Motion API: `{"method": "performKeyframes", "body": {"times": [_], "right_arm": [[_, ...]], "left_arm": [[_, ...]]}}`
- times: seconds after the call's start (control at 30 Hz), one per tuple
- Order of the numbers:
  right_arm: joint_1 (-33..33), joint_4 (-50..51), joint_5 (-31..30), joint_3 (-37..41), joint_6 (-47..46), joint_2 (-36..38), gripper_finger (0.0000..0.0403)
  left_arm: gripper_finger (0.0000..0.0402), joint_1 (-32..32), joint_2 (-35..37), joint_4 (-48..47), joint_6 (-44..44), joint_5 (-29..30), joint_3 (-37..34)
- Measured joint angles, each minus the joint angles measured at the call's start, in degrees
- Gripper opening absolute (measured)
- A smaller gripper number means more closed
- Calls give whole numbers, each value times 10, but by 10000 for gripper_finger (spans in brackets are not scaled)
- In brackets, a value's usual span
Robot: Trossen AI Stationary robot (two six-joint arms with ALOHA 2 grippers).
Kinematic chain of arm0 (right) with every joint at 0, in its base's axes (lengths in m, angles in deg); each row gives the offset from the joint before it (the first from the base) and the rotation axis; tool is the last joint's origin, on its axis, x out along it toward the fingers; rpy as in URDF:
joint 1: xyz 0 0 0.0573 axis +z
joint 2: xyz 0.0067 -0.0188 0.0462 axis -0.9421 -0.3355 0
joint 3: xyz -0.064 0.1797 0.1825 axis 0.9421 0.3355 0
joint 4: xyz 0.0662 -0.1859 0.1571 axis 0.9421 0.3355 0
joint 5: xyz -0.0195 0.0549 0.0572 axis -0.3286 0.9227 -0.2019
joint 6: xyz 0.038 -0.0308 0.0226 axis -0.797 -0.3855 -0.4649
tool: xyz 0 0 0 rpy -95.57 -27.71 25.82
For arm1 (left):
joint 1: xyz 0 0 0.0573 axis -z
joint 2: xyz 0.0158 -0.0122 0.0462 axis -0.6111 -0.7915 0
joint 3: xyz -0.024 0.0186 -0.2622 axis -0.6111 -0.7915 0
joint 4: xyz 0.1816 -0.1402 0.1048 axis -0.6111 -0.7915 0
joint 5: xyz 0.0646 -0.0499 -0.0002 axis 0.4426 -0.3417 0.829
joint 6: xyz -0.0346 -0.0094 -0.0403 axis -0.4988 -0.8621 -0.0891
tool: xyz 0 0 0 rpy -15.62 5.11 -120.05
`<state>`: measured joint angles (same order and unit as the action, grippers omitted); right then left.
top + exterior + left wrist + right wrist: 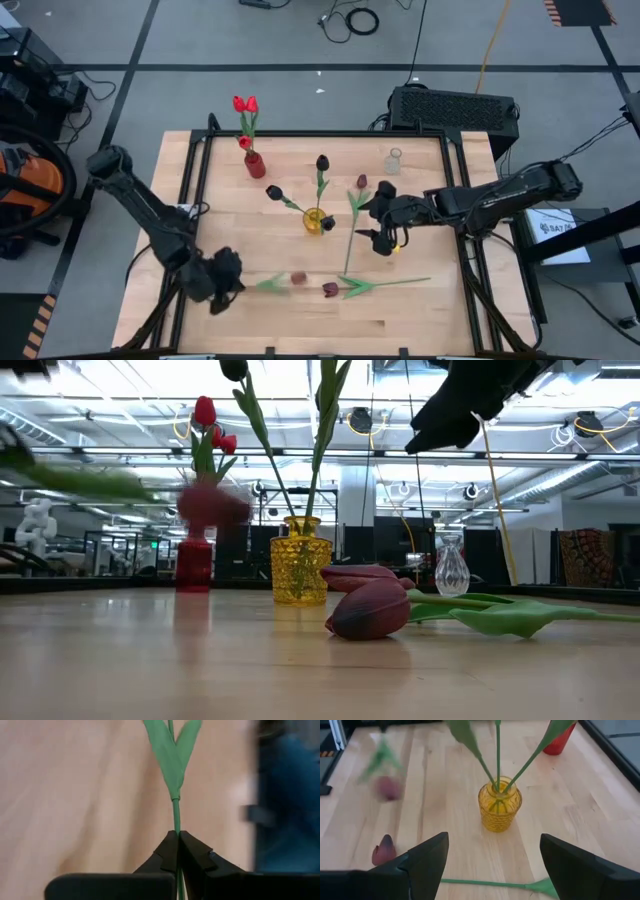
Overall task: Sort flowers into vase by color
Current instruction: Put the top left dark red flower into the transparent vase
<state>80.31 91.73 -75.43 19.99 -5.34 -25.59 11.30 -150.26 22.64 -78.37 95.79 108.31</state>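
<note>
My left gripper (232, 278), at the near left, is shut on a green-stemmed tulip whose blurred dark red head (298, 278) points toward the table's right. My right gripper (372, 222) is open and empty, above the table just right of the yellow vase (315, 221). The yellow vase holds dark-headed tulips. A red vase (255, 165) at the far left holds red tulips. A maroon tulip (330, 289) lies flat near the front, and it also shows in the low view (368, 609). Another tulip (361, 183) lies flat under my right gripper. My left gripper pinches the tulip's thin stem (176, 820) between its two fingertips, below the pair of leaves. The fingers come slanting down from the table's left, and the stem runs straight on ahead of them. The tulip is lifted clear of the table, its head (210, 507) out to the right.
A small clear glass vase (393, 162) stands empty at the far right. Black rails (320, 133) frame the wooden table. Bare wood lies along the near edge and between the red vase and my left gripper.
</note>
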Motion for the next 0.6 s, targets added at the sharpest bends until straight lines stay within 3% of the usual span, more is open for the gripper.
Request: {"method": "performKeyframes", "body": {"times": [0.23,0.43,0.6], "right_arm": [[2,-4,-1,0,-13,21,306],[26,-79,-85,0,2,35,306],[62,-157,-87,0,25,55,306]], "left_arm": [[12,42,13,142,216,86,1],[12,21,29,312,473,130,1],[12,-13,31,496,665,173,2]]}}
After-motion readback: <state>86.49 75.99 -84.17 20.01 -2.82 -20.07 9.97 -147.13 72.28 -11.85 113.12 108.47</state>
